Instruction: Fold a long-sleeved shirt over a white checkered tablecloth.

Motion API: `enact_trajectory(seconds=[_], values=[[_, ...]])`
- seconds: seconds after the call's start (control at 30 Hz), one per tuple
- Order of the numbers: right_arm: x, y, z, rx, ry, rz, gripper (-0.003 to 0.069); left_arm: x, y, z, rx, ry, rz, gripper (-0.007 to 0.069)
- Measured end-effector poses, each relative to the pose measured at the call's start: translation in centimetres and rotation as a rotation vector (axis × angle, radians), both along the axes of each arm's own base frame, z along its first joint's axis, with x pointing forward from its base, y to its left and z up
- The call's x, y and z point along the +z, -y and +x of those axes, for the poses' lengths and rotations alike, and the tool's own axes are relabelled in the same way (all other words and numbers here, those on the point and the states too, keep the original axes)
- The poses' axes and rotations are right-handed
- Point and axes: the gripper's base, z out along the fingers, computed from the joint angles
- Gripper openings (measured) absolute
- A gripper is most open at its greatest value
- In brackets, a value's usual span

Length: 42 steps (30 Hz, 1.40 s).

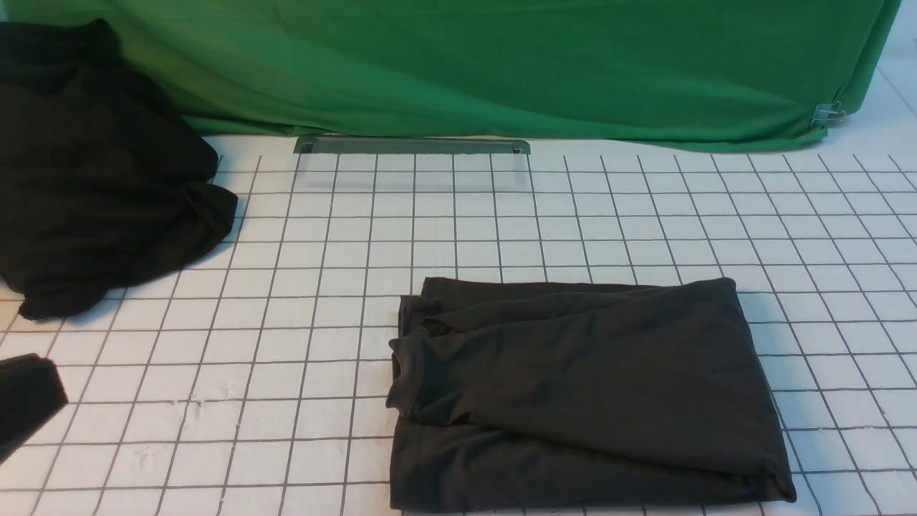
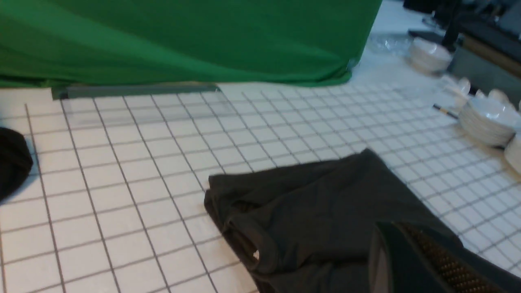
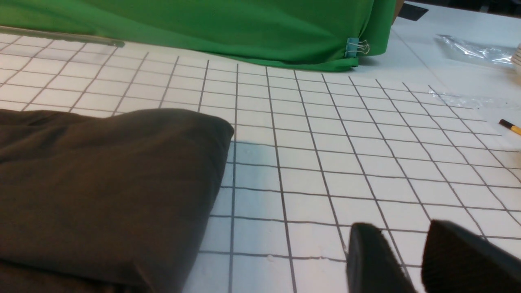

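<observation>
The long-sleeved shirt [image 1: 587, 387] lies folded into a dark grey rectangle on the white checkered tablecloth [image 1: 322, 287], right of centre near the front edge. No print or label shows. My left gripper [image 1: 21, 401] sits at the front left, well clear of the shirt. In the left wrist view its fingers [image 2: 403, 248] press together with nothing between them, and the shirt [image 2: 317, 207] lies beyond. My right gripper [image 3: 405, 232] does not appear in the front view. It hovers open over bare tablecloth [image 3: 325, 162], beside the shirt's [image 3: 106, 175] edge, with grid lines visible through the gap.
A blacker heap of fabric [image 1: 93, 179] lies at the back left. A green cloth [image 1: 501, 64] hangs across the back, with a grey bar [image 1: 412, 145] at its foot and a binder clip [image 3: 354, 47]. Stacked white plates [image 2: 484, 118] and a pencil [image 3: 511, 127] lie off to the right.
</observation>
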Motion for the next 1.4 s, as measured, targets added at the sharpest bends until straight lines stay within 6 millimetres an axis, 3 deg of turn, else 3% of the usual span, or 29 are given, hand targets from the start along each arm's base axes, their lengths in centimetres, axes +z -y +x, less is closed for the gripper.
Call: enact_trajectory(seconds=[0.23, 0.93, 1.17, 1.4], values=[[0.0, 0.0, 0.0, 0.000, 0.000, 0.000, 0.0216, -0.6, -0.5, -0.6, 0.028, 0.155, -0.089, 0.0003], [0.0, 0.0, 0.0, 0.000, 0.000, 0.000, 0.0239, -1.6, -0.4, -0.3, 0.023, 0.108, -0.065, 0.0003], [0.0, 0.0, 0.0, 0.000, 0.000, 0.000, 0.0239, -6.0, -0.3, 1.7, 0.125, 0.140, 0.002, 0.0003], [0.0, 0.0, 0.0, 0.000, 0.000, 0.000, 0.0239, -10.8, -1.9, 2.1, 0.405, 0.164, 0.029, 0.0003]])
